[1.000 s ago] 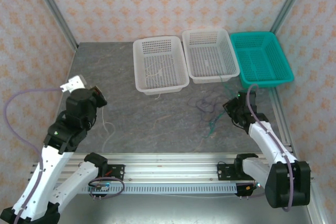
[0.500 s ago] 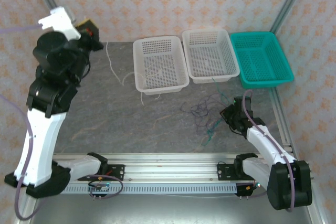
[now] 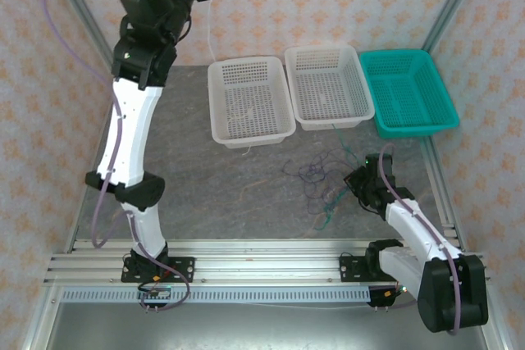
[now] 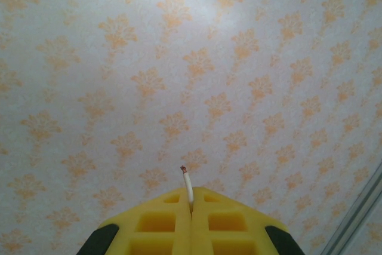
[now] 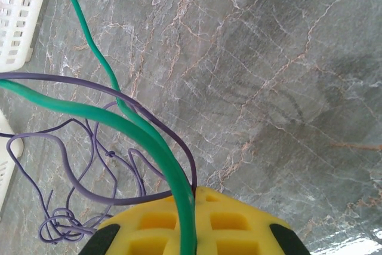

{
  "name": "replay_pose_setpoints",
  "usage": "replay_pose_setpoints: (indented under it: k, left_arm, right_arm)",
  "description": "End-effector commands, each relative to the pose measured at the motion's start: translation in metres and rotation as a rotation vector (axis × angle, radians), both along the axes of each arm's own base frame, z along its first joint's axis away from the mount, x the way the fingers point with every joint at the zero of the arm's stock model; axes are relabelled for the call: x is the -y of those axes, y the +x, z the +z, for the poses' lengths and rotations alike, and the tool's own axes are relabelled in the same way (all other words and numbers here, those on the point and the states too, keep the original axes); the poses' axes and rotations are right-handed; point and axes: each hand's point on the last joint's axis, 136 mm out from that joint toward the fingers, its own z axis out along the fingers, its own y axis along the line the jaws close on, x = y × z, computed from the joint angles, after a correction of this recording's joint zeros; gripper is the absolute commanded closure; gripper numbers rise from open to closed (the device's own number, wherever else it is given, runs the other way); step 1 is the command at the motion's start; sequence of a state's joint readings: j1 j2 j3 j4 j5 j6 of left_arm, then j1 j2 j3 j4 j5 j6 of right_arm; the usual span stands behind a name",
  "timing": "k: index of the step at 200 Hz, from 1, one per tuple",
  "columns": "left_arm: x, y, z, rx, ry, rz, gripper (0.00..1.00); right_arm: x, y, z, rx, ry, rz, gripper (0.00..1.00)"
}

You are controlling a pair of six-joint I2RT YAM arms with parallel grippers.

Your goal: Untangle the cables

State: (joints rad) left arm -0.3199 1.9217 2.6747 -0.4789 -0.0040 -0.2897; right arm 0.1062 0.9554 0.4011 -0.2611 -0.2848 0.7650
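While left jaws pinch white cable end aloft, right jaws clamp green cable beside purple tangle.

Green cable inside closed pincer

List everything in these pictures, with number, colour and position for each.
left basket: one, white, table's far side
middle basket: one, white, beside it
right basket: one, teal, far right
white cable: one, white, hanging high, far left
green cable: two strands, green, table's right side
purple cable: one tangle, purple, beside the green
table: one, grey marble, underneath
left gripper: one, yellow, high up, shut on white cable
right gripper: one, yellow, low, shut on green cable
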Motion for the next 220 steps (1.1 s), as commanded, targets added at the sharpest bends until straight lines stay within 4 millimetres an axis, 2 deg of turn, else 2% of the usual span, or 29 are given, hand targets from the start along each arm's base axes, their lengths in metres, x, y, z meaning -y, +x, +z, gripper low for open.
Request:
replay_pose_setpoints:
  k: [1, 22, 50, 73, 88, 106, 120, 128, 137, 158, 174, 185, 189, 192, 197, 209, 220]
  left_arm:
    - [0.007, 0.032, -0.041, -0.107, 0.026, 0.007, 1.0]
    - [0.012, 0.062, -0.093, -0.232, 0.065, 0.034, 1.0]
    - [0.016, 0.095, -0.182, -0.438, 0.132, 0.073, 1.0]
    - [0.01, 0.109, -0.259, -0.6, 0.17, 0.14, 1.0]
    - [0.018, 0.116, -0.294, -0.651, 0.177, 0.105, 1.0]
    - [0.037, 0.12, -0.336, -0.737, 0.177, 0.011, 0.79]
    - [0.045, 0.119, -0.354, -0.785, 0.177, -0.018, 0.53]
    - [0.045, 0.117, -0.356, -0.8, 0.177, -0.011, 0.4]
    - [0.042, 0.113, -0.355, -0.813, 0.168, 0.003, 0.33]
    - [0.042, 0.099, -0.328, -0.782, 0.142, -0.006, 0.26]
    - [0.046, 0.079, -0.295, -0.721, 0.123, -0.029, 0.25]
    - [0.053, 0.061, -0.267, -0.661, 0.099, -0.065, 0.24]
    - [0.056, 0.055, -0.262, -0.648, 0.095, -0.076, 0.24]
    - [0.056, 0.044, -0.247, -0.617, 0.084, -0.087, 0.24]
    - [0.06, 0.033, -0.234, -0.585, 0.073, -0.107, 0.24]
    - [0.072, 0.004, -0.216, -0.528, 0.06, -0.165, 0.24]
    - [0.083, -0.026, -0.209, -0.498, 0.06, -0.213, 0.24]
  right_arm:
    - [0.004, -0.001, 0.003, 0.019, -0.025, -0.006, 1.0]
    - [0.004, -0.003, 0.004, 0.021, -0.027, -0.002, 1.0]
    - [0.004, -0.005, 0.005, 0.023, -0.027, -0.001, 1.0]
    - [0.003, -0.006, 0.006, 0.024, -0.021, 0.0, 1.0]
    - [0.003, -0.006, 0.006, 0.023, -0.019, -0.001, 1.0]
    - [0.002, -0.006, 0.008, 0.022, -0.021, 0.004, 1.0]
    - [0.003, -0.005, 0.009, 0.025, -0.021, 0.003, 1.0]
    - [0.002, -0.005, 0.01, 0.025, -0.021, 0.005, 1.0]
    - [0.002, -0.005, 0.01, 0.025, -0.024, 0.006, 1.0]
    - [0.002, -0.006, 0.011, 0.025, -0.028, 0.018, 1.0]
    - [0.001, -0.006, 0.013, 0.03, -0.034, 0.035, 1.0]
    - [0.0, -0.005, 0.017, 0.044, -0.039, 0.048, 1.0]
    - [0.0, -0.004, 0.018, 0.05, -0.039, 0.053, 1.0]
    - [-0.001, -0.004, 0.02, 0.055, -0.04, 0.056, 1.0]
    - [-0.002, -0.003, 0.022, 0.065, -0.036, 0.064, 1.0]
    - [-0.011, 0.0, 0.031, 0.106, -0.01, 0.115, 1.0]
    - [-0.022, 0.003, 0.041, 0.141, 0.016, 0.173, 1.0]
